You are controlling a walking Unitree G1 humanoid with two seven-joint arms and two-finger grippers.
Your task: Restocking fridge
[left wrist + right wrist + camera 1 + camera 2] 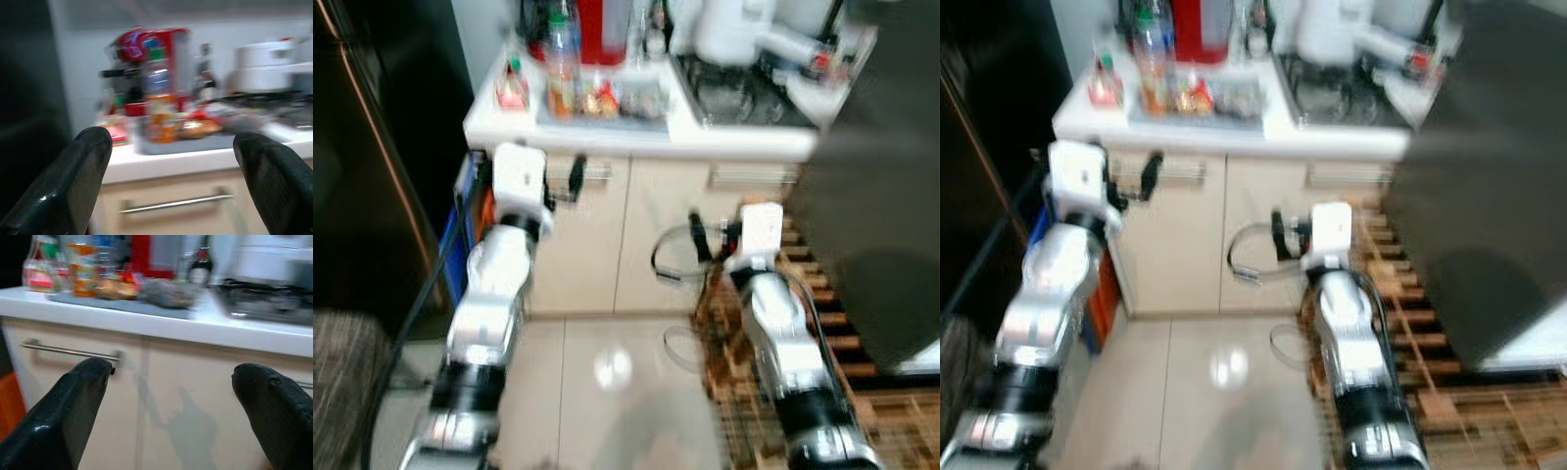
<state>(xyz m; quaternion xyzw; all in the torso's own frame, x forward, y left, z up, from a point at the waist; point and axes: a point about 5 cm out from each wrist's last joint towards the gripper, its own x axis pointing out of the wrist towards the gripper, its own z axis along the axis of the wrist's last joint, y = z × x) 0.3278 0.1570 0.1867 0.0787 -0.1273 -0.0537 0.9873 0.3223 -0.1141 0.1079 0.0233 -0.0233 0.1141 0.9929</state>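
While jaws gape, counter (636,137) edge ahead.

left claw (171,186) spread | bottle (160,110) on tray (215,142) | counter (195,159)

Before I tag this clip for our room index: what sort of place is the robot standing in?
Most likely a home kitchen. A white counter over cream cabinet doors holds a gas hob, a tray of food items with a drink bottle, and a red appliance behind. A tall dark surface, perhaps the fridge, stands at the left.
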